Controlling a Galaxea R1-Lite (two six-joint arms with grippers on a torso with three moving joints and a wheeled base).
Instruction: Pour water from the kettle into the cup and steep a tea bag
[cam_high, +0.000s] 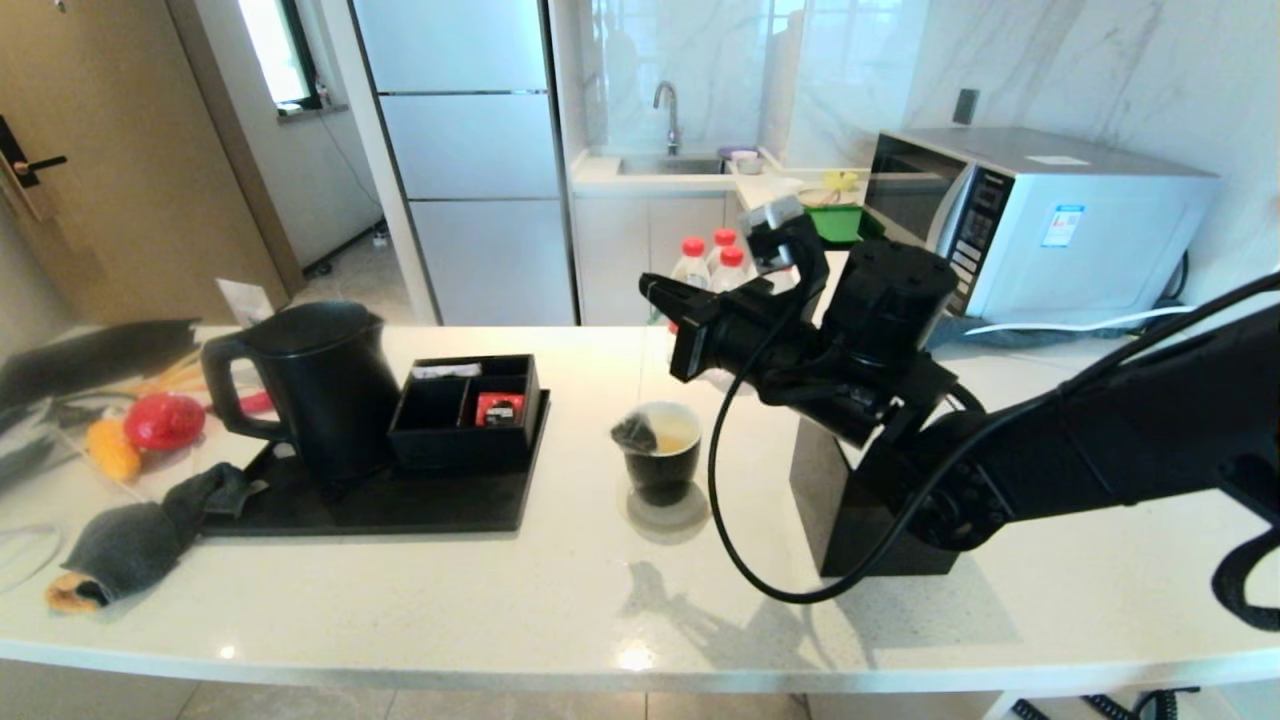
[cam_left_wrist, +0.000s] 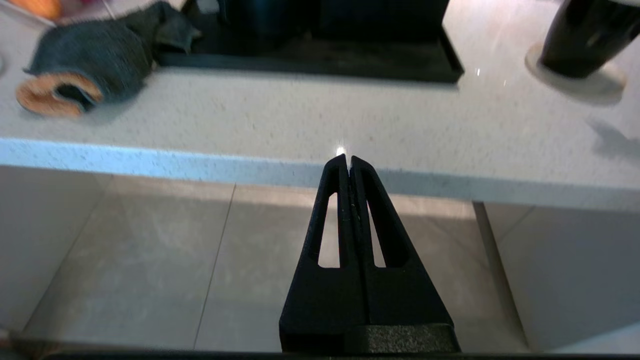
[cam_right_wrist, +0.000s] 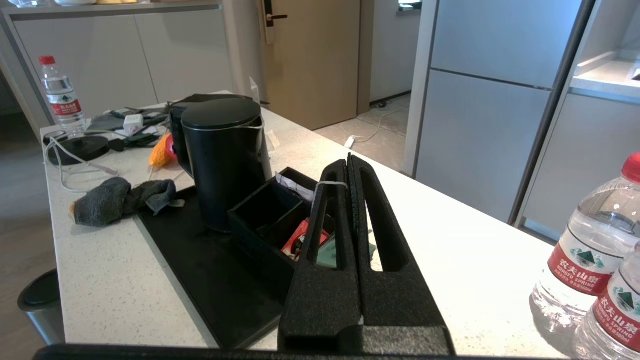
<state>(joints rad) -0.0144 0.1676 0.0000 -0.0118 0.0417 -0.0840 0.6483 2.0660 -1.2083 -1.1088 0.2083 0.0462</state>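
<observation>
Right pincer (cam_high: 655, 288): raised above the surface (cam_high: 560, 600), at about 12 o'clock from the cup (cam_high: 661, 452) and clear of it. Its fingers are pressed together; a thin white string (cam_right_wrist: 330, 184) crosses one finger near the tip, and it appears to be pinched between them, though the contact itself is hard to make out.

The cup stands upright on the surface, at about 3 o'clock from the black tray (cam_high: 400, 500), apart from it. It holds pale yellowish liquid. The tea bag (cam_high: 636, 432) hangs by its string at the cup's rim on the 9 o'clock side, not inside.

The kettle (cam_high: 320, 385) stands upright, lid on, at the 9 o'clock end of the tray, handle toward 9 o'clock. A black compartment box (cam_high: 468, 408) sits just beside it at 3 o'clock, with a red packet (cam_high: 498, 408) in one compartment. A grey cloth (cam_high: 150, 530) lies at the tray's 8 o'clock corner.

Left pincer (cam_left_wrist: 348, 161): fingers closed on nothing, held above and just outside the surface's near edge, over the floor (cam_left_wrist: 125, 260).
</observation>
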